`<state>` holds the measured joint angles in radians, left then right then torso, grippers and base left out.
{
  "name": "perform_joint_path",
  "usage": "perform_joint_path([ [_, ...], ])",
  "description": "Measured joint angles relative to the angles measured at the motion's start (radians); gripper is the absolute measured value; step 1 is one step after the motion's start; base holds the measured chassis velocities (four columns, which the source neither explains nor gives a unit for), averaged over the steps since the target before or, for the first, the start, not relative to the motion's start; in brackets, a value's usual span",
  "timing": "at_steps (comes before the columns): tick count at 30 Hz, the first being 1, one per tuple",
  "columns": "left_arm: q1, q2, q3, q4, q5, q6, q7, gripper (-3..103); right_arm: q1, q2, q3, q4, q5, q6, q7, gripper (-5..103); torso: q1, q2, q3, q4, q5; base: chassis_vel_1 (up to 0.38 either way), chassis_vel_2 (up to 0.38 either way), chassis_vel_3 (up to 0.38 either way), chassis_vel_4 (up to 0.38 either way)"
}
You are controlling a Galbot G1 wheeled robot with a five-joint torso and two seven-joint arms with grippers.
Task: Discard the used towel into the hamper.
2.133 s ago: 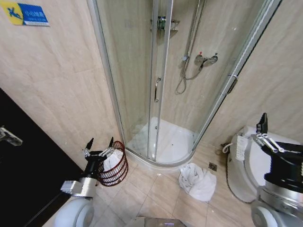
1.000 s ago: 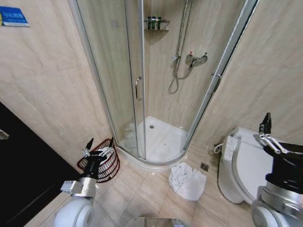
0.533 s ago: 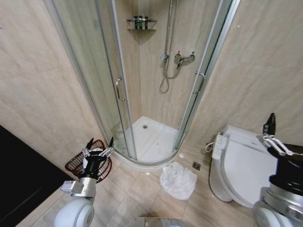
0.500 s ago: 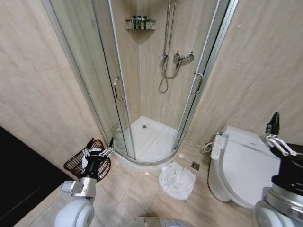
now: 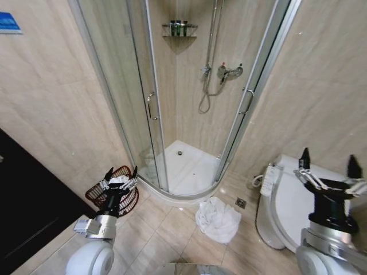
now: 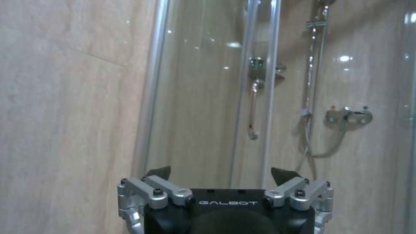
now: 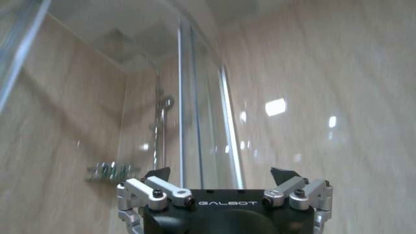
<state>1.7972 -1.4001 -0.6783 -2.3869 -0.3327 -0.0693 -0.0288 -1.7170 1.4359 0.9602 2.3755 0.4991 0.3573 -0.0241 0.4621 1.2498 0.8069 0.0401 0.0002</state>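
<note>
Since half a second earlier the camera had swung, so the shower cabin and the blue sign on the wall sat differently in the head view, and the right tool [image 5: 327, 166] had turned so that both of its black fingertips stood up side by side above the toilet [image 5: 287, 206].

Both tools were spread wide and held nothing. The left tool [image 5: 121, 173] pointed upward in front of the hamper [image 5: 127, 201], its fingertips apart; from its own wrist camera the left tool [image 6: 221, 172] showed the same wide gap, with the glass shower door [image 6: 254, 107] beyond it. The right tool [image 7: 220, 172] likewise gaped, touching nothing.

The hamper, a small round dark reddish-brown openwork basket, stood on the floor against the beige wall, just beside the curved edge of the shower tray [image 5: 183, 172]. Something white lay inside it near the rim, partly hidden by the left tool.

The used towel [image 5: 218, 220], white and crumpled in a loose heap, lay on the tiled floor in front of the shower tray, between the hamper and the toilet, near a small floor drain [image 5: 240, 203], well apart from both tools.
</note>
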Motion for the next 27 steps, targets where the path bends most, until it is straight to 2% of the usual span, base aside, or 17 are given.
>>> perform_joint_path([
  [4, 0.0, 0.0, 0.0, 0.0, 0.0, 0.0, 0.0, 100, -0.002, -0.002, -0.022, -0.043, 0.046, -0.046, 0.003, 100, 0.0, 0.0, 0.0, -0.0001, -0.0004, 0.041, 0.08, 0.074, 0.073],
  [9, 0.0, 0.0, 0.0, 0.0, 0.0, 0.0, 0.0, 100, -0.005, -0.007, -0.029, -0.117, 0.05, -0.076, 0.001, 100, 0.0, 0.0, 0.0, -0.0001, -0.0002, 0.084, 0.103, 0.075, 0.082],
  [13, 0.0, 0.0, 0.0, 0.0, 0.0, 0.0, 0.0, 100, -0.008, -0.016, -0.034, -0.227, 0.057, -0.107, -0.001, 100, 0.0, 0.0, 0.0, 0.0002, 0.0001, 0.118, 0.111, 0.092, 0.107],
  [18, 0.0, 0.0, 0.0, 0.0, 0.0, 0.0, 0.0, 100, -0.007, -0.032, -0.083, -0.381, 0.131, -0.166, -0.021, 100, 0.0, 0.0, 0.0, 0.0, -0.0005, 0.073, 0.067, 0.055, 0.068],
  [19, 0.0, 0.0, 0.0, 0.0, 0.0, 0.0, 0.0, 100, 0.018, -0.031, -0.104, -0.437, 0.127, -0.166, -0.016, 100, 0.0, 0.0, 0.0, -0.0006, -0.0006, 0.0, 0.0, 0.0, 0.0],
  [21, 0.0, 0.0, 0.0, 0.0, 0.0, 0.0, 0.0, 100, 0.067, -0.025, -0.133, -0.537, 0.081, -0.146, -0.013, 100, 0.0, 0.0, 0.0, -0.0002, 0.0007, 0.0, 0.0, 0.0, 0.0],
  [27, 0.0, 0.0, 0.0, 0.0, 0.0, 0.0, 0.0, 100, 0.109, -0.022, -0.188, -0.666, 0.008, -0.096, -0.031, 100, 0.0, 0.0, 0.0, 0.0, -0.0001, 0.0, 0.0, 0.0, 0.0],
])
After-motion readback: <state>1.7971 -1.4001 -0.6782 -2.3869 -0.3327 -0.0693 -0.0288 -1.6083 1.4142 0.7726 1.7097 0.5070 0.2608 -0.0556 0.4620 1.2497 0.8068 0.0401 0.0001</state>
